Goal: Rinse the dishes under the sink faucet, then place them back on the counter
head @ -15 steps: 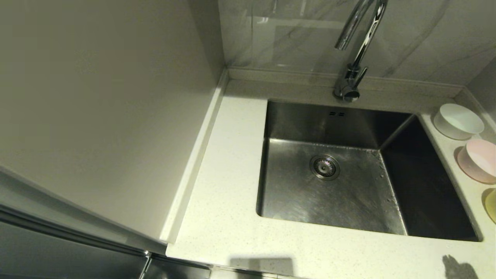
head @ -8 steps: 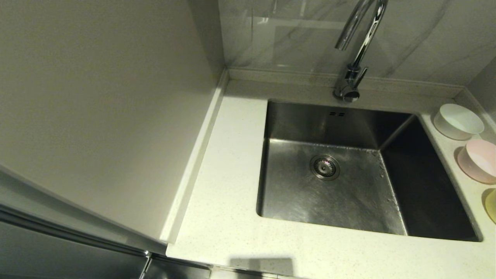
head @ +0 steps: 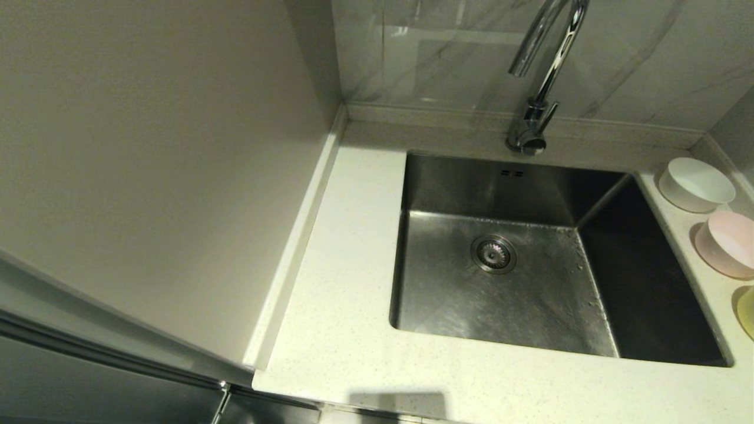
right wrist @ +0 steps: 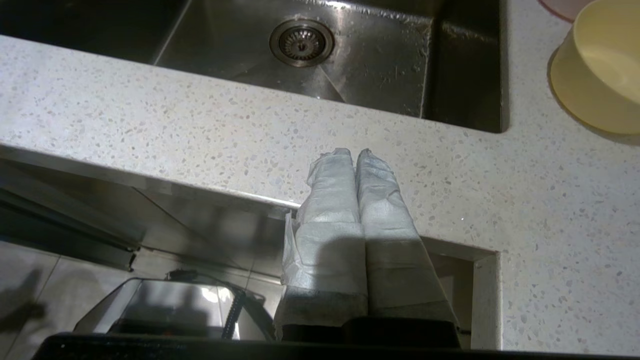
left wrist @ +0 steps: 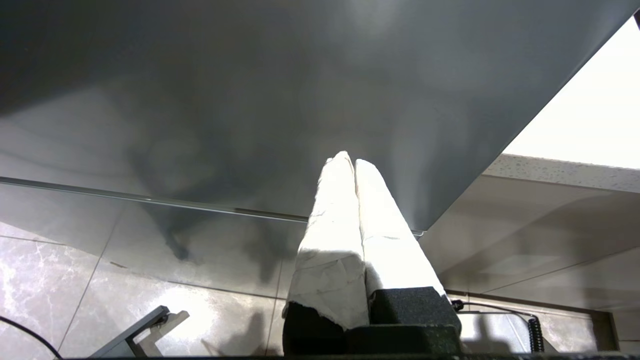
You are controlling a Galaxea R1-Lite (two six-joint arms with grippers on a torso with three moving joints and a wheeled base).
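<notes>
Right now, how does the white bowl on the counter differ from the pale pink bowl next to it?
The small round white bowl sits nearer the grey back wall, while the small round pale pink bowl sits nearer the robot. The white bowl shows whole in the head view; the pink bowl is cut by the picture's edge. They differ in colour. Both stand upright and empty on the off-white speckled counter, right of the steel sink, and look alike in size.

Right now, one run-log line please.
bowls: white, pink, yellow on counter | sink: empty | left gripper: shut | right gripper: shut
</notes>
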